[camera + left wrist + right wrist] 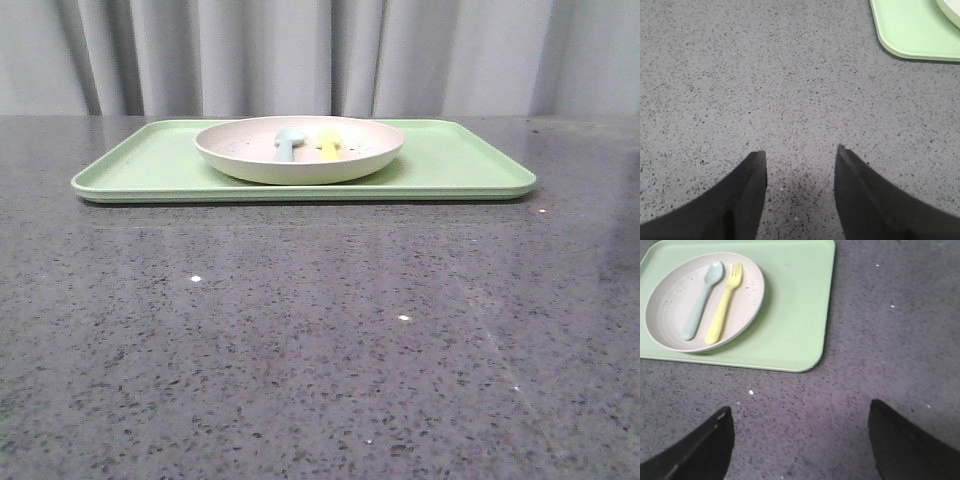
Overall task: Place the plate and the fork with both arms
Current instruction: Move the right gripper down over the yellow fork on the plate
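The speckled off-white plate (240, 158) sits on the pale green tray (450, 165) at the back of the table. The yellow fork (329, 141) lies in the plate beside a pale blue spoon (288, 143). The right wrist view shows the plate (670, 305), fork (724, 302) and spoon (701, 299) from above. My right gripper (800, 412) is open and empty over bare table, short of the tray's near corner. My left gripper (801, 152) is open and empty over bare table, apart from the tray's corner (912, 30). Neither gripper shows in the front view.
The grey speckled stone table (320, 340) stretches in front of the tray. A grey curtain (300, 50) hangs behind the table. A sliver of the plate's rim (950, 10) shows at the edge of the left wrist view.
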Controlling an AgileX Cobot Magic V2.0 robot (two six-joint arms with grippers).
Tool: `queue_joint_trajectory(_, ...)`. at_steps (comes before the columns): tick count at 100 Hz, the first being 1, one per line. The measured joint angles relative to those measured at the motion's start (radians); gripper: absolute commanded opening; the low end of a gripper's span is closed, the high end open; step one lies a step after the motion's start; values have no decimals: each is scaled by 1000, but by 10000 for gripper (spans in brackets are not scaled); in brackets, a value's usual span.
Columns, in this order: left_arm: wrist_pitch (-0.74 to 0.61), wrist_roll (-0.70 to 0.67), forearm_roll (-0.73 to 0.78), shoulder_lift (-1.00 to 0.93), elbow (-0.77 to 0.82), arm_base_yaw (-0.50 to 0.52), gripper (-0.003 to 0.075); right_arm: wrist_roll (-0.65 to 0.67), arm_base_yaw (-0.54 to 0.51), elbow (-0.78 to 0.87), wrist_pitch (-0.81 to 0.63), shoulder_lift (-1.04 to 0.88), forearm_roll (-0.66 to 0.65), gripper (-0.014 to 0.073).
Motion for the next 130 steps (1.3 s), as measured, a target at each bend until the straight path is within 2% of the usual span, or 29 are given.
queue_joint_trajectory(32,6,0,0,0,1,0,312,-4,188,-282,-26,349,8,561)
queue_joint_trajectory(56,14,0,0,0,1,0,312,10,265,-505,-5,613,8,561)
queue_joint_trajectory(83,24,0,0,0,2,0,312,175,322,-701,56,815,-155,561)
queue_joint_trajectory(97,24,0,0,0,2,0,312,226,346,-767,79,885,-209,561)
queue_joint_trajectory(130,24,0,0,0,2,0,312,265,358,-788,85,985,-219,561)
